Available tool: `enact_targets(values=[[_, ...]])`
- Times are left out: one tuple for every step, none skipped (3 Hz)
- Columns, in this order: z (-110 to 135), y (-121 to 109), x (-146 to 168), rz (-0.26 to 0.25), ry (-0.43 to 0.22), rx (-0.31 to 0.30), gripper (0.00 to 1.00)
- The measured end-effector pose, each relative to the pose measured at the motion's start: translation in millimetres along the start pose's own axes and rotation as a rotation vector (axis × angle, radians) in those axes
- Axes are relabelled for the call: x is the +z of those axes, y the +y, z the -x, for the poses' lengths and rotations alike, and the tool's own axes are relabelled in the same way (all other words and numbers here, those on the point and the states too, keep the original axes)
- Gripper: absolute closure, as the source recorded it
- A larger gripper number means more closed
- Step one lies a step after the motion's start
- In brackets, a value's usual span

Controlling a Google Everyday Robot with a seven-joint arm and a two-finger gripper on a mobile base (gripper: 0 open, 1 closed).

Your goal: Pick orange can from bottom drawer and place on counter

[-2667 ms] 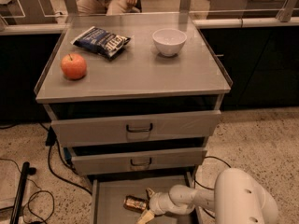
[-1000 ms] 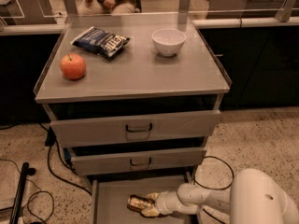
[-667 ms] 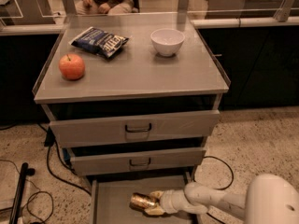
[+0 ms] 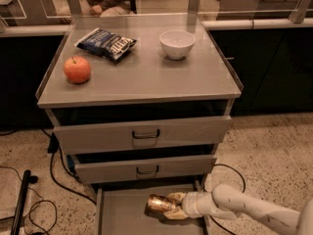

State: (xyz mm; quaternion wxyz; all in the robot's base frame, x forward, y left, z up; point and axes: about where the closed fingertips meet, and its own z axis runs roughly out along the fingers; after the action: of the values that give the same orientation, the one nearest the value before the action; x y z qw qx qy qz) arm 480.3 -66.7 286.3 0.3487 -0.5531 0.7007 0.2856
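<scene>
Where the bottom drawer (image 4: 122,215) lies open, the tool (image 4: 170,206) clasps the orange can (image 4: 156,204)

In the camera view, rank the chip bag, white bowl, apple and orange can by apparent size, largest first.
1. chip bag
2. white bowl
3. apple and orange can look about alike; the can, in the bottom drawer, is partly covered by the hand gripping it, so no ranking between them.

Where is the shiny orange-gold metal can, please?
The orange-gold can sits low centre in the camera view, in the grey bottom drawer, the pale gripper around it.
</scene>
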Motion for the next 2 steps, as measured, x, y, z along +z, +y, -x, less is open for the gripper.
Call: enact_targets(values=[[28,-6,-41,-0.008,0.045,-0.053,1.00],[56,-9,-80,-0.032,0.118,-0.096,1.00]])
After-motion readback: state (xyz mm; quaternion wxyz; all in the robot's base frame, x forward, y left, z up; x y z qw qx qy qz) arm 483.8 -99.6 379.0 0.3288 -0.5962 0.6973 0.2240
